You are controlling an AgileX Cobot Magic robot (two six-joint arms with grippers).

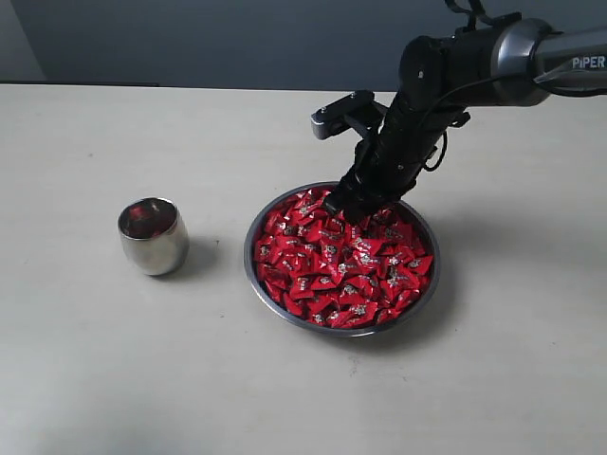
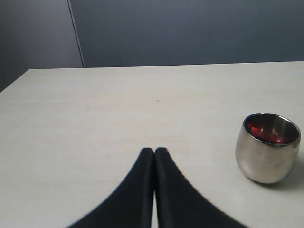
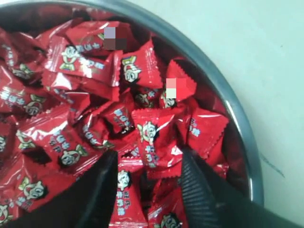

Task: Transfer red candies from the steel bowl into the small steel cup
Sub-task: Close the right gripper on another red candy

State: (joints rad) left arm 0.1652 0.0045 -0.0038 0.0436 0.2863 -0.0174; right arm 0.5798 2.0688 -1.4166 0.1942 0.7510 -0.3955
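Cup (image 1: 153,235) upright, mouth up; right jaws spread over candies (image 1: 346,270) in bowl (image 1: 249,266); left jaws clenched.

Table (image 1: 104,379) lies open on the left, near and far sides of the small steel cup (image 1: 153,235). A strip of bare tabletop separates the cup from the steel bowl (image 1: 248,258), and the cup mouth is open from above. Red candies (image 1: 341,275) fill the bowl almost rim to rim. Right gripper (image 1: 356,209) and its arm come down over the bowl's far side and block that approach. Its jaws stand apart with the tips sunk in the pile; candies are packed between and against both fingers, and the bowl wall is near one of them. The bowl's near and left portions are open from above. Left gripper (image 2: 154,154), fingers together, sits well above the table with bare surface between it and the cup.
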